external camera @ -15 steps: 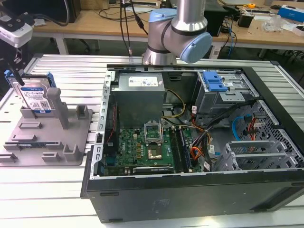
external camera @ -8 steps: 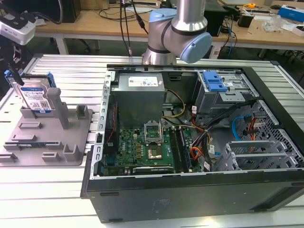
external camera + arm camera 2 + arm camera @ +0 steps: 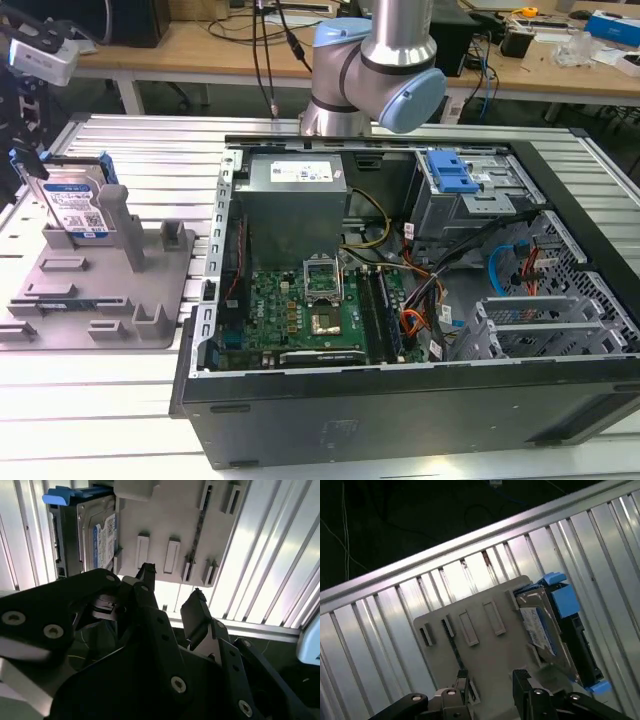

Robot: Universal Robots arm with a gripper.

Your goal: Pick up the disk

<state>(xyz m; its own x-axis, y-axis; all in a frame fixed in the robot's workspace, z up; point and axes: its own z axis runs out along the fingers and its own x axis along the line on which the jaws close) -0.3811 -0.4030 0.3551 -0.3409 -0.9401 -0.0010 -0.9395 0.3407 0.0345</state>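
The disk (image 3: 76, 204) is a silver-grey hard drive with a white-and-blue label and blue side rails. It stands on edge in a slot of the grey fixture plate (image 3: 100, 300), at the exterior view's left. Both wrist views show the disk (image 3: 97, 535) (image 3: 542, 630) held upright at one end of the plate (image 3: 170, 515) (image 3: 485, 650). My gripper (image 3: 172, 585) (image 3: 491, 676) hangs open above the plate, off to the side of the disk and apart from it. Nothing sits between its black fingers (image 3: 197, 602).
An open computer case (image 3: 400, 420) lies on the ribbed metal table (image 3: 150, 140) at the exterior view's right of the fixture. Inside it are a grey power-supply box (image 3: 295, 195), a motherboard (image 3: 310, 310) and a bright blue caddy (image 3: 455, 175). Cluttered workbenches stand behind.
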